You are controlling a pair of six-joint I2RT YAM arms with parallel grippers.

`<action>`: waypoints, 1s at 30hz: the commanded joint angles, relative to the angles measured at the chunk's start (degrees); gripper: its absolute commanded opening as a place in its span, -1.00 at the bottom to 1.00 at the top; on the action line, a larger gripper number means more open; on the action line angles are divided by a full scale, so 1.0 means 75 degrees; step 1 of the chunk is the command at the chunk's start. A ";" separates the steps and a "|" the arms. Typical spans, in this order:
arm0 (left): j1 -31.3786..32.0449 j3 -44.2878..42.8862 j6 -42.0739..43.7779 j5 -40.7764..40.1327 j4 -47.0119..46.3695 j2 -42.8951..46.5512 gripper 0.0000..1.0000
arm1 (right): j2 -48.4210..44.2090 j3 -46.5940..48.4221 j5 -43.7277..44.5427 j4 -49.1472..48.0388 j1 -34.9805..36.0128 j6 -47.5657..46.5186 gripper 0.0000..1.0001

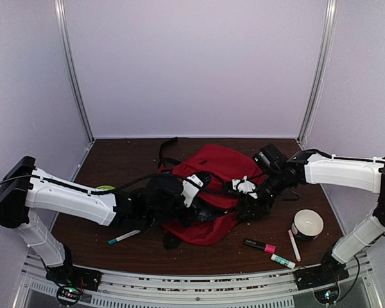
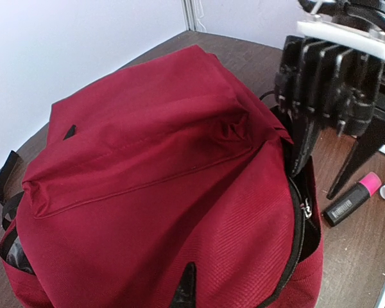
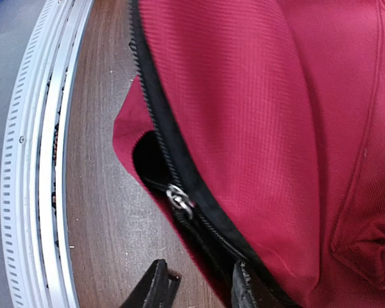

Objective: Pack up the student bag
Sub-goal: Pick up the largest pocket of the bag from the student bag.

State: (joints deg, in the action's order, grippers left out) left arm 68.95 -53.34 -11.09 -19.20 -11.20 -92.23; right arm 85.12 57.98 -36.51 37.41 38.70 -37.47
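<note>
The student bag [image 1: 213, 168], a big red backpack with a black zipper, lies in the middle of the table and fills the left wrist view [image 2: 154, 167]. My left gripper [image 1: 202, 196] is shut on a fold of its red fabric; only one black fingertip [image 2: 185, 289] pokes out of the cloth. My right gripper [image 1: 248, 206] stands open at the bag's near right edge [image 3: 202, 285]. The black zipper band runs between its fingers, and the silver slider [image 3: 179, 200] sits just beyond them beside a dark gap in the opening.
Right of the bag lie a black marker with a pink cap [image 1: 259, 245], a white marker with a green cap [image 1: 283, 260], a thin white pen [image 1: 294, 245] and a bowl, white inside [image 1: 307, 224]. A green-tipped marker [image 1: 124, 237] lies at the left. The metal rail [image 3: 38, 160] edges the table front.
</note>
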 commanded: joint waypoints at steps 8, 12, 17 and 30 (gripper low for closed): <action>-0.0041 0.0187 -0.0214 -0.0014 -0.0754 0.0365 -1.00 | 0.0842 0.0623 -0.0769 -0.0071 0.0205 0.0952 -0.20; -0.0041 0.0273 -0.0250 -0.0047 -0.0814 0.0399 -1.00 | 0.0913 0.0765 -0.1546 0.0378 0.0207 0.0942 -0.24; -0.0041 0.0280 -0.0276 0.0049 -0.0916 0.0406 -1.00 | 0.0913 0.0960 -0.2202 0.0127 0.0216 0.1620 -0.15; 0.0017 0.0317 -0.0361 -0.0037 -0.0916 0.0451 -1.00 | 0.0903 0.1251 -0.2684 -0.0208 0.0301 0.2106 -0.46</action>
State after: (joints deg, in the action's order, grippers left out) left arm 68.95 -51.24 -12.99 -19.22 -14.35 -90.87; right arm 93.65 67.99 -55.70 37.52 40.66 -23.42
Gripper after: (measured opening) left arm 0.019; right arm 0.315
